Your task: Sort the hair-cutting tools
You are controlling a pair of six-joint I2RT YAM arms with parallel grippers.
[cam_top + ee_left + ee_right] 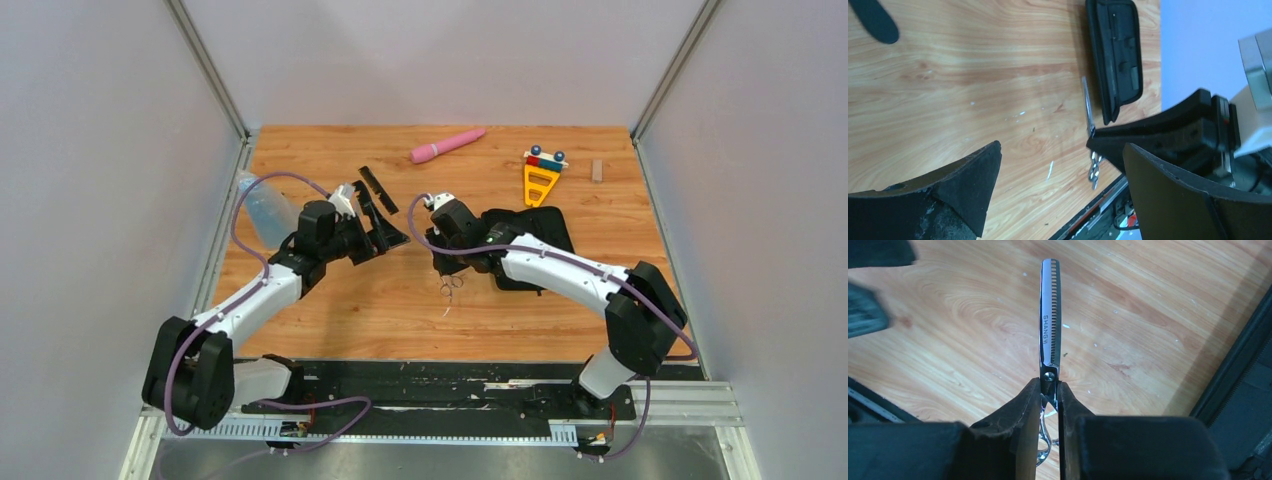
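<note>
Two arms angled in toward mid-table (330,310) in the top view. L gripper (388,232) sat left of ctr, fingers spread, nothing btwn them. R gripper (447,268) pointed down near ctr w/ the scissors (452,286) right under it, ring handles poking out toward the near edge. Comb (378,188) lay just behind the L gripper, apart from the scissors. Case (545,225) lay partly under the R arm, just right of the scissors. Wand (447,145) lay near the far edge. Toy (540,180) and block (597,170) sat far right, and bottle (265,210) lay at the left edge beside the L arm.

L wrist view: L gripper (1062,150) was wide open, fingers (968,185) far apart and empty over bare wood. Ahead, the scissors (1088,105) showed as a thin silver line w/ blades shut, tip toward the case (1115,50). R gripper (1098,142) crossed them at about the pivot, w/ the rings showing below it. A dark rounded shape sat in the top-left corner; couldn't ID it.

R wrist view: R gripper (1050,395) had its fingers (1023,415) pinching the scissors (1051,315) just below the pivot screw. Blades were shut w/ a toothed edge, seen flat-on and pointing away, and the rings hung btwn the fingers. Case (1248,390) edged in at right. Couldn't tell whether the scissors touched the table.
</note>
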